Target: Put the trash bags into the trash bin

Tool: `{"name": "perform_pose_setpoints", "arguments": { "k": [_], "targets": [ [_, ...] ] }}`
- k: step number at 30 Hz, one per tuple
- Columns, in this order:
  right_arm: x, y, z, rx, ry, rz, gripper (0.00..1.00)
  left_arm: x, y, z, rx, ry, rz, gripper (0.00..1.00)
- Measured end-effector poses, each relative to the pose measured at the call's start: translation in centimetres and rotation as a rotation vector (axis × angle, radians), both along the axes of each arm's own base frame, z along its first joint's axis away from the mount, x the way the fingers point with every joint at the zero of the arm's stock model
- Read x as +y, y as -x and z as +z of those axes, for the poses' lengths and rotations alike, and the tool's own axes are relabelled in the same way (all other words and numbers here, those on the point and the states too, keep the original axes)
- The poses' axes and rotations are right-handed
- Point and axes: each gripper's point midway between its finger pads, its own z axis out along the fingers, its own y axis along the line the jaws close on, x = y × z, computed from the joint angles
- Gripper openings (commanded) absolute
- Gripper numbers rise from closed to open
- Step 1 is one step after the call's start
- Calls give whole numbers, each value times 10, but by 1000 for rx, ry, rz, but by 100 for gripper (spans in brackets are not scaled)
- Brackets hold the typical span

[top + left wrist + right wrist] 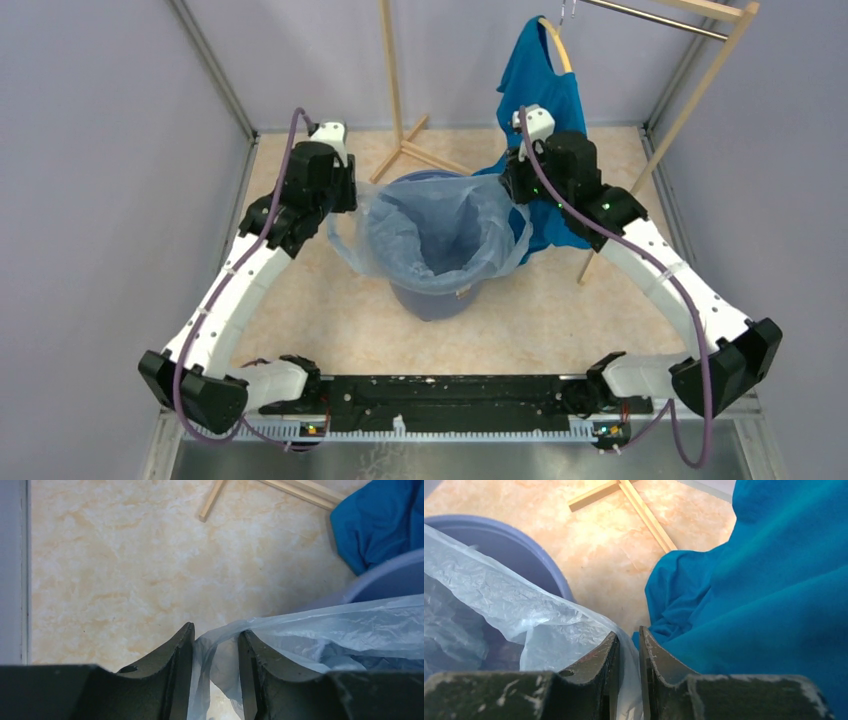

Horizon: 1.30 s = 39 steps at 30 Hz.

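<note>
Left fingers [175, 672]: half apart, trash bag [320, 630] rim fold loose between them; bare desk [115, 570] ahead. Trash bin [437, 298]: between both finger pairs, bag lining it, mouth open. Right fingers [601, 667]: narrow, bag edge in gap, grip uncertain; blue shirt [774, 590] crowding their right, wooden rack foot [644, 510] ahead

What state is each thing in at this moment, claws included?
trash bag: opened out inside the bin, back of the rim held up off the bin's edge.
trash bin: upright, lined by the bag.
T-shirt: hanging from the rack.
wooden rack: standing upright.
left claw: jaws apart, bag rim between them, not pinched.
right claw: jaws nearly together around the bag rim; grip uncertain.
</note>
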Motion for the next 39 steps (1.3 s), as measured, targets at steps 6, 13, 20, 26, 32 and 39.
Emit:
{"name": "perform_pose_setpoints", "arguments": {
  "k": [6,13,20,26,32,39],
  "targets": [
    [11,-15,-6,30,-74,16,0,14,-19,-14,41,24,46,46],
    [17,-30,-33,88,-88,-10,0,16,-22,-16,38,87,41,44],
    [9,-19,-85,199,-62,-33,0,1,-31,-21,43,142,-6,30],
    [21,-12,-69,197,-143,15,0,16,-11,-92,187,131,48,30],
    [22,-16,-74,180,-178,-8,0,15,7,-93,193,180,45,31],
    [11,4,-131,299,-146,-43,0,2,10,-78,172,254,-8,27]
  ]
}}
